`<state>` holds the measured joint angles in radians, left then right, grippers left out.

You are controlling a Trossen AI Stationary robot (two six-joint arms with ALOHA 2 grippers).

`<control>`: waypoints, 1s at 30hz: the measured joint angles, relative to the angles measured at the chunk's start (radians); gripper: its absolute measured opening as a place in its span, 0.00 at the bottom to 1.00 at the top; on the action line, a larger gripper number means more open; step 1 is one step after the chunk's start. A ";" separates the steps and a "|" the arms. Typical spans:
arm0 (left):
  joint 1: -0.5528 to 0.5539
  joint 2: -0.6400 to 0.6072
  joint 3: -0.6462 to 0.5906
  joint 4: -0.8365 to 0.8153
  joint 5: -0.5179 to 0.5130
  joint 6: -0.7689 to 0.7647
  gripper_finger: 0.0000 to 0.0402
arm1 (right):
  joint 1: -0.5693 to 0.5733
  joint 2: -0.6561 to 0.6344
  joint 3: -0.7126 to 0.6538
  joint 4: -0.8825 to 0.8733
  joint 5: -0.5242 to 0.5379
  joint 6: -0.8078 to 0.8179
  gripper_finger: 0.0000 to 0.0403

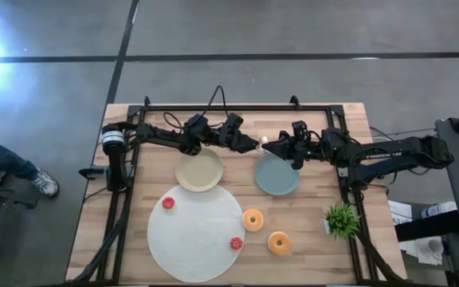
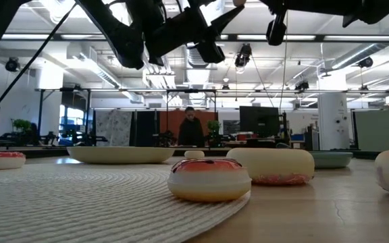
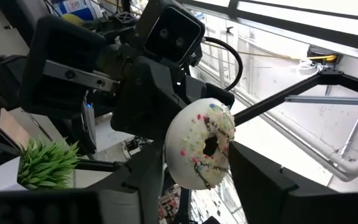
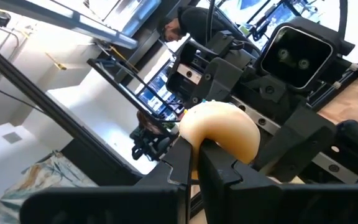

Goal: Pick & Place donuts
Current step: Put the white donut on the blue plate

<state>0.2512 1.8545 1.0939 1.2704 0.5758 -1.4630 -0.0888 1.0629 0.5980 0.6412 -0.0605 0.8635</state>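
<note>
Mid-air handover above the desk [image 1: 309, 231]: your right pincer [image 1: 271, 146] is clamped on the white donut [image 1: 264, 141]; left pincer [image 1: 255, 144], at its nine o'clock, brackets it, fingers apart.

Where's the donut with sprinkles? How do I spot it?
Look above the back of the wooden table, where the two arms meet between the beige plate and teal plate. The right gripper pinches the donut there: the only one off the table, white-iced.

White-iced sprinkled donut [image 3: 202, 144], orange donuts [image 1: 253, 220], teal plate [image 1: 277, 175], beige plate [image 1: 199, 171]
</note>
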 joint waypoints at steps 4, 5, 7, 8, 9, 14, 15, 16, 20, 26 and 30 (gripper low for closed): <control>0.000 0.000 0.000 -0.009 0.000 0.014 0.25 | 0.000 0.000 0.000 -0.006 0.000 0.000 0.02; 0.000 0.001 0.000 -0.011 0.000 0.016 0.21 | 0.000 0.000 0.000 -0.007 -0.001 0.000 0.02; 0.000 0.001 0.000 -0.011 0.000 0.023 0.15 | 0.000 0.000 0.000 -0.011 -0.001 0.004 0.02; 0.000 0.001 0.000 -0.011 0.000 0.027 0.13 | 0.000 0.000 0.000 -0.019 -0.001 0.010 0.02; 0.000 0.001 0.000 -0.012 0.000 0.030 0.10 | -0.001 0.000 0.000 -0.031 -0.001 0.020 0.03; 0.002 0.004 -0.002 -0.026 0.002 0.043 0.02 | -0.009 -0.003 0.002 -0.145 -0.005 0.086 0.08; 0.002 0.004 -0.002 -0.039 0.002 0.049 0.01 | -0.009 -0.003 0.002 -0.162 -0.005 0.095 0.10; 0.002 0.004 -0.002 -0.052 0.002 0.056 0.01 | -0.009 -0.003 0.002 -0.173 -0.005 0.102 0.12; 0.002 0.004 -0.002 -0.110 -0.001 0.084 0.00 | -0.009 -0.021 0.001 -0.212 0.000 0.113 0.21; 0.002 0.003 -0.002 -0.242 -0.006 0.149 0.00 | -0.010 -0.129 -0.003 -0.497 0.040 0.109 0.34; 0.001 -0.002 -0.001 -0.279 0.002 0.171 0.00 | -0.011 -0.235 -0.002 -0.763 0.112 0.140 0.40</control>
<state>0.2523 1.8526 1.0927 0.9918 0.5782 -1.2916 -0.1001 0.8283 0.5956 -0.1221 0.0517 1.0036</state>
